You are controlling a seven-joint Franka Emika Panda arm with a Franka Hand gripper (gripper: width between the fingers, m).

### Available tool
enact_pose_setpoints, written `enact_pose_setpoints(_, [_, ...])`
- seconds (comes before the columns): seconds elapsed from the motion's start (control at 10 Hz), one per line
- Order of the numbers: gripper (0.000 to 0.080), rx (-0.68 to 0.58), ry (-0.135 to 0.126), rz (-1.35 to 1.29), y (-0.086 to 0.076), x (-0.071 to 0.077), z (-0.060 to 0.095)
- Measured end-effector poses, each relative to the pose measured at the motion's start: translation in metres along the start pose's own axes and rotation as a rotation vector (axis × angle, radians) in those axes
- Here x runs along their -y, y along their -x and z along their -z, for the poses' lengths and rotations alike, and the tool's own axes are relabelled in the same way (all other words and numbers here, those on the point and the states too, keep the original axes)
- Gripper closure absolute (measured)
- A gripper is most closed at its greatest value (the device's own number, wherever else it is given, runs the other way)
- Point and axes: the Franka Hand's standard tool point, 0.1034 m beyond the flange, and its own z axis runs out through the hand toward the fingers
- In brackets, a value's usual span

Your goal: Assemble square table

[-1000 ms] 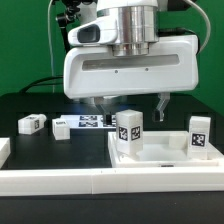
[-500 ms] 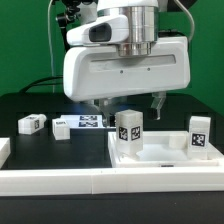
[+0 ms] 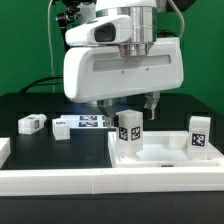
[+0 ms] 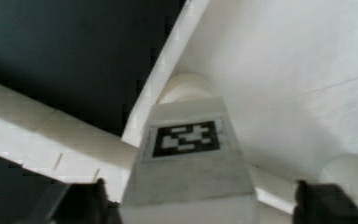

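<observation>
White slab (image 3: 165,152) lying flat, unmoved. Gripper (image 3: 128,105) hovering over its 8 o'clock corner, jaws now narrowing from full spread but still unclenched, nothing held. Leg (image 3: 128,135) standing upright between them, so turning it in place is probably next.

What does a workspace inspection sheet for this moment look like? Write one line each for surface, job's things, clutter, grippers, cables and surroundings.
surface: black table with a white rail wall along the front edge; the marker board lies flat on it.
job's things: square slab with a centre leg and a right-hand leg upright on it; two loose legs lie at the exterior view's left.
clutter: nothing seen.
grippers: gripper open, its fingers either side of the centre leg with a gap showing.
cables: pale cable beside the arm's top.
surroundings: greenish backdrop.
</observation>
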Motion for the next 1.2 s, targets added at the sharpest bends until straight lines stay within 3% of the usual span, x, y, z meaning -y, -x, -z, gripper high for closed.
enact_pose_setpoints(0.1, [0.0435, 0.0, -0.001, -0.014, 0.0, 0.0001, -0.0001])
enact_pose_setpoints(0.2, [0.0511, 0.0, 0.0, -0.032, 0.0, 0.0, -0.0001])
enact_pose_setpoints(0.4, [0.0511, -0.001, -0.002, -0.114, -0.0002, 0.0002, 0.0])
enact_pose_setpoints(1.2, [0.0509, -0.01, -0.002, -1.143, 0.0007, -0.001, -0.0019])
